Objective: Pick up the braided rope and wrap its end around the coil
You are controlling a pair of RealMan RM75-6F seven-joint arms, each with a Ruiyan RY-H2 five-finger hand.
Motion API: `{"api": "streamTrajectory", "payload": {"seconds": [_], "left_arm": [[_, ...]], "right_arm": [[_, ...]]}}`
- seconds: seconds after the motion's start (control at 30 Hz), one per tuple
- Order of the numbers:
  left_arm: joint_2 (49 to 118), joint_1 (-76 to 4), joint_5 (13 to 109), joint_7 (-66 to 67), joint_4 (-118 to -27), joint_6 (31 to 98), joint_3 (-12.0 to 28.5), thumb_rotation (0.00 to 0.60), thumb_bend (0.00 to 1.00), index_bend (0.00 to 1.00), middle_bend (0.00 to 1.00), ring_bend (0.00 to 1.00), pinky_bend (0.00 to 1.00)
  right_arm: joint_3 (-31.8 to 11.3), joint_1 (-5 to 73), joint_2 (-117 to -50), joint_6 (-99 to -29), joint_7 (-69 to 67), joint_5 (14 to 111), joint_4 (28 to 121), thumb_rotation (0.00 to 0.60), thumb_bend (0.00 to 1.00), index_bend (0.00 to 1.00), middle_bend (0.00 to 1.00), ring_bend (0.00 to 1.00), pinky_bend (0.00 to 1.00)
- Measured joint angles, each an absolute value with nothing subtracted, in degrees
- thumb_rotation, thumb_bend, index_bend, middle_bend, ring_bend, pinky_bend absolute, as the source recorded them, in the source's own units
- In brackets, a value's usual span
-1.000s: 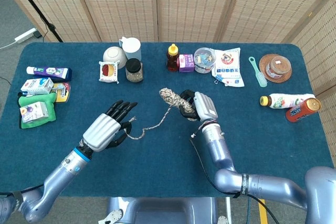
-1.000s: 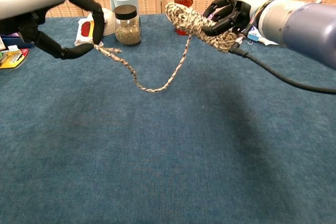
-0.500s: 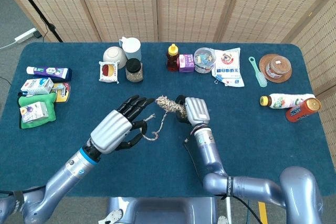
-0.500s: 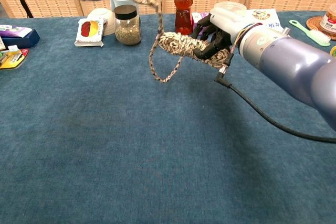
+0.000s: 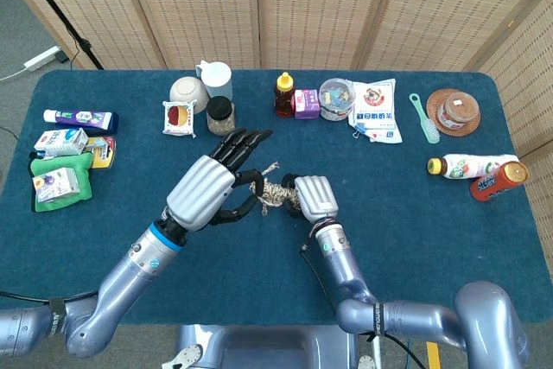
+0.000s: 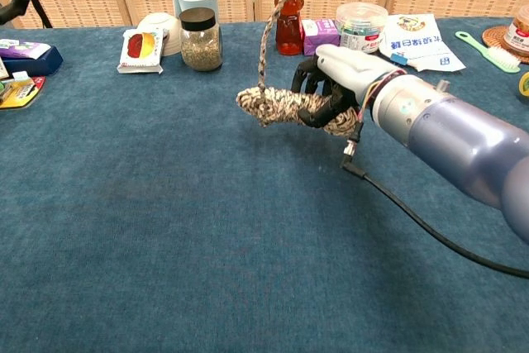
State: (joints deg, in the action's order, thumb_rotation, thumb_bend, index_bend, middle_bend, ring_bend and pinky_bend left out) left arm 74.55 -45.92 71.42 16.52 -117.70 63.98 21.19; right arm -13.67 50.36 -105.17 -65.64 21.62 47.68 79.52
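Two robot hands over the middle of the blue bench [image 5: 415, 239], close together. Right robot hand [image 6: 343, 80] wrapped around one end of the braided rope coil [image 6: 281, 105], held roughly level above the cloth, free end of the coil pointing toward the left side. Loose strand [image 6: 269, 31] rising steeply from the coil, up past the honey bottle [image 6: 288, 10] and out of the top of the chest view. Left robot hand [image 5: 212, 187] just beside the coil in the head view, fingers [image 5: 242, 143] stretched forward, thumb tucked beneath against the strand; gripping the strand, as far as can be told. Along the far edge of the bench: white bowl [image 5: 186, 91], glass jar [image 6: 199, 39], purple box [image 6: 318, 36], clear tub [image 6: 360, 25], white packet [image 5: 378, 110]. Green brush [image 5: 423, 118] and bottles [image 5: 475, 170] toward the right side.
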Motion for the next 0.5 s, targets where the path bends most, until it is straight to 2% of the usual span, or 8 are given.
{"api": "streamTrajectory", "payload": {"seconds": [0.5], "left_arm": [[78.3,-53.6,58.0,23.5,-110.2,63.9,26.1,0.6,0.41,0.57,0.0,0.0,0.0]], "right_arm": [[-10.5,47.2,-101.8,-63.6,21.3,54.9,87.2,0.6,0.85,0.67,0.6,0.53,0.76]]}}
